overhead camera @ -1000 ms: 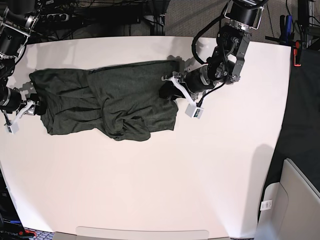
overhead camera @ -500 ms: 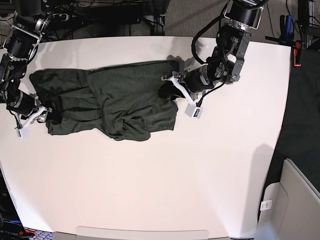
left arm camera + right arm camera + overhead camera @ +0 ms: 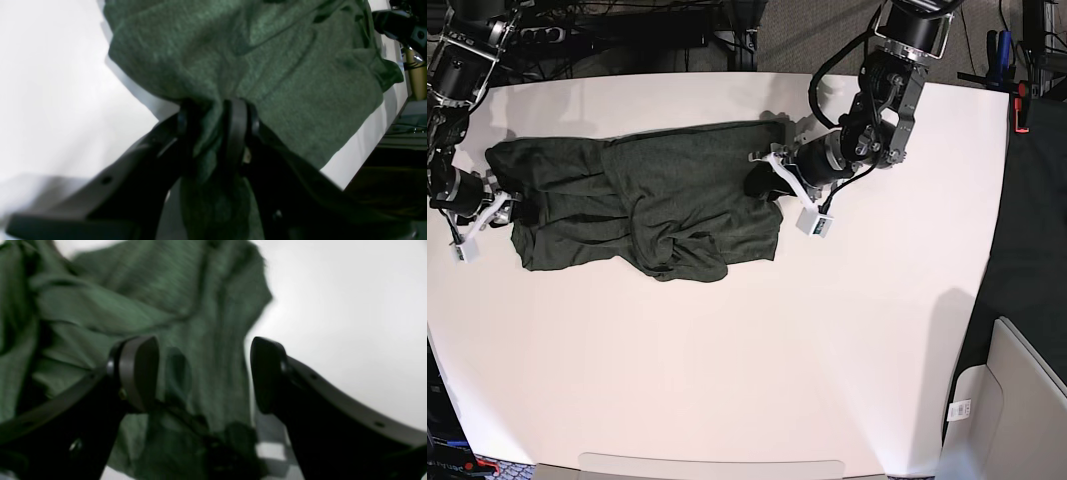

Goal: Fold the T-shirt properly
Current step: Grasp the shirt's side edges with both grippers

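At the left edge of the white table, the right gripper sits low at the shirt's left end, its two dark fingers spread wide apart. Through its wrist view the fabric's edge lies between and under them, yet neither pad presses on cloth; one finger is over the shirt, the other over bare tabletop.

The T-shirt lies spread across the far-left part of the table, dark olive green, bunched rather than flat. A layer is turned over its middle, and a rumpled lump of cloth pokes toward the near side at its lower middle. Its left end reaches the right gripper, its right end the other claw.

On the right of the garment, the left gripper has come in from the far-right side, its arm bent down over the table. Its jaws are pinched onto a gathered fold of the T-shirt; the wrist view shows green knit squeezed between the black fingers, pulled into creases that fan away from the grip.
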`<act>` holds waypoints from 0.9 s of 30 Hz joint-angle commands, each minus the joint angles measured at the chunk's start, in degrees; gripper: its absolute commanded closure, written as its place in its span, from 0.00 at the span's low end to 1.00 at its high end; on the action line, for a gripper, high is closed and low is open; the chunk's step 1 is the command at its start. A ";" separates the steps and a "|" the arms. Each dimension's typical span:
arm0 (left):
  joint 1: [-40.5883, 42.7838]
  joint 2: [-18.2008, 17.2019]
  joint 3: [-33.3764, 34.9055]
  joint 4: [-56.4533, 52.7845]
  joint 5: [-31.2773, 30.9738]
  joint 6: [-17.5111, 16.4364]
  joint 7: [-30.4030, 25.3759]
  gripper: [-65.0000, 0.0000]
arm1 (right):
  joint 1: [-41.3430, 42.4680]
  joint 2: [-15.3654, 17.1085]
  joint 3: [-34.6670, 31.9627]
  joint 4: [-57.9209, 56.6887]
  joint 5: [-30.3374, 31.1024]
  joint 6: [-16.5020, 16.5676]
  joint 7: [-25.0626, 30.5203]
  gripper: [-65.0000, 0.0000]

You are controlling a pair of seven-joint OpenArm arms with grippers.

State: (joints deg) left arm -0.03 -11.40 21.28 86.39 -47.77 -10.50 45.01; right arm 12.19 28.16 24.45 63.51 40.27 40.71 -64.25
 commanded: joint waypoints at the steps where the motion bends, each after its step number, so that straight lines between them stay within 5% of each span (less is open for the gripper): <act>1: -1.15 -0.07 0.04 0.86 -0.28 -0.27 -0.05 0.81 | -0.45 0.80 -0.05 -0.08 -3.39 -1.02 -3.31 0.33; 15: -1.68 -0.07 0.04 0.78 -0.36 -0.27 0.04 0.81 | -0.45 -5.88 -0.05 -0.16 -3.39 -1.02 -3.22 0.33; 27: -1.86 -0.07 0.04 0.86 -0.36 -0.27 0.04 0.81 | -2.38 -3.06 -0.05 6.16 -3.39 -1.10 -7.80 0.33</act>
State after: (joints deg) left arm -0.82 -11.42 21.32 86.39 -47.18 -10.44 45.50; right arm 10.15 24.08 24.43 69.78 40.99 40.73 -68.07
